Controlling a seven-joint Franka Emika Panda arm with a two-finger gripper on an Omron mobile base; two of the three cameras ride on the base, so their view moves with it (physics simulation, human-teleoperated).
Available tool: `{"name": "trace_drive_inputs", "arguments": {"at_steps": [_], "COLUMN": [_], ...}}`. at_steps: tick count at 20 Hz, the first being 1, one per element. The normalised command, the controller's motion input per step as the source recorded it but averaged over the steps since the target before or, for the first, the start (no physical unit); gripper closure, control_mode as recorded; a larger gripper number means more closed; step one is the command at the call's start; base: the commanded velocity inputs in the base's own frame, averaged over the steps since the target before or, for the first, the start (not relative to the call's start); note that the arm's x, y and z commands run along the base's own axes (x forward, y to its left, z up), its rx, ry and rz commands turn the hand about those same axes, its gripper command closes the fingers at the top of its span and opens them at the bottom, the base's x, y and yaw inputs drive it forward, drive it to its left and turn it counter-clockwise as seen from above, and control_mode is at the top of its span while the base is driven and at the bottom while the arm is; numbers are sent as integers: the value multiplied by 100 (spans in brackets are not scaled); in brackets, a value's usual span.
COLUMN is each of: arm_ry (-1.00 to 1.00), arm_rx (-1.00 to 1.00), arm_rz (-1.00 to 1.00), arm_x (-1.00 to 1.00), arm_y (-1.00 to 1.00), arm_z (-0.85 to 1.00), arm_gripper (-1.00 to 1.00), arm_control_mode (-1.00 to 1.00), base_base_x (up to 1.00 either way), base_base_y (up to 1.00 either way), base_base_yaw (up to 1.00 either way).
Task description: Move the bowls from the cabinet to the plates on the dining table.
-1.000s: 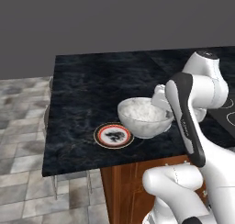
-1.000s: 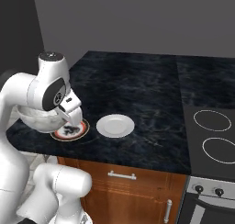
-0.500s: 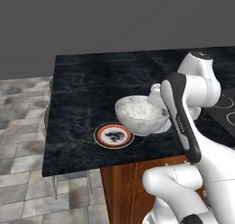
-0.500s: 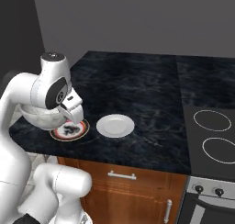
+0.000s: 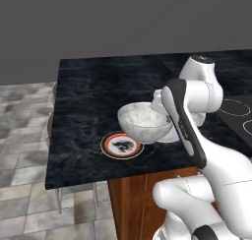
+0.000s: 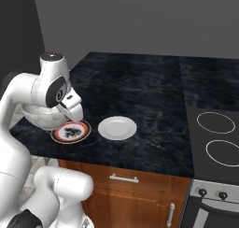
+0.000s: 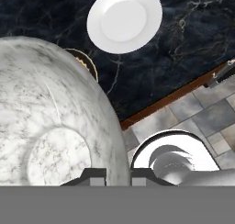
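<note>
The white-grey marbled bowl (image 5: 144,122) hangs just above the black marble dining table (image 5: 88,96). My gripper (image 7: 118,175) is shut on its rim, one fingertip inside and one outside. The bowl (image 7: 50,117) takes up the left of the hand view. The orange-red plate (image 5: 122,145) lies just left of and below the bowl, near the table's front edge. In the right base view the bowl (image 6: 39,116) sits behind my arm, beside the orange-red plate (image 6: 71,131) and the white plate (image 6: 117,127). The white plate (image 7: 124,19) is bare. The cabinet is under the tabletop.
A black cooktop (image 6: 214,133) with ring burners adjoins the table on the right. Wooden drawers with short silver handles (image 6: 123,178) sit under the front edge. Grey tiled floor (image 5: 24,135) lies to the left of the table.
My arm has carried the marbled bowl a little to the left, closer to the orange-red plate. Both plates have stayed put.
</note>
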Motion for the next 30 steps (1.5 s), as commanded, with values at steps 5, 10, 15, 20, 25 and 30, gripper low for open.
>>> {"name": "trace_drive_inputs", "arguments": {"at_steps": [5,10,15,20,25,30], "arm_ry": [0,0,0,0,0,0], "arm_rx": [-2,0,0,0,0,0], "arm_rz": [0,0,0,0,0,0], "arm_x": [37,32,27,28,26,22], "arm_y": [15,10,4,0,3,7], "arm_z": [-19,-22,-18,-25,-26,-14], "arm_gripper": [100,100,100,100,100,100], "arm_control_mode": [-100,-100,-100,-100,-100,-100], "base_base_x": [0,0,0,0,0,0], "base_base_y": [0,0,0,0,0,0], "base_base_yaw": [0,0,0,0,0,0]}}
